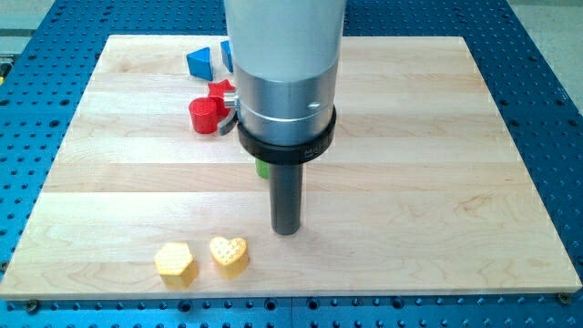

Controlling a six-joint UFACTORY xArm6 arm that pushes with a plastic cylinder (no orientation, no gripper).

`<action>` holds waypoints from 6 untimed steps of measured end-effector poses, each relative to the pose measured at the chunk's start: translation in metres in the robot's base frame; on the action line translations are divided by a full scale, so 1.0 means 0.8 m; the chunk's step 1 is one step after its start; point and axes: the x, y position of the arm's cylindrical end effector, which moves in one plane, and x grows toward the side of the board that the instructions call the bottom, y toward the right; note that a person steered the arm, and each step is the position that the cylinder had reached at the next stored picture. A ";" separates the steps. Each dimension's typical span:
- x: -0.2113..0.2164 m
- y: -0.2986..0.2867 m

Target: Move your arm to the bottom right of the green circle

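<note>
Only a small green sliver of the green circle (261,169) shows; the arm's grey and black collar hides the rest. My tip (287,229) rests on the wooden board (437,182), just below and slightly right of that green sliver. A yellow heart (229,255) lies to the lower left of my tip, apart from it. A yellow hexagon (174,263) lies left of the heart.
A red cylinder (206,116) and a red star-like block (221,90) sit at the upper left beside the arm. Two blue blocks (199,62) lie near the board's top edge, partly hidden by the arm. Blue perforated table surrounds the board.
</note>
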 end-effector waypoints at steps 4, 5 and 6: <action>-0.043 0.046; -0.051 0.057; -0.058 0.069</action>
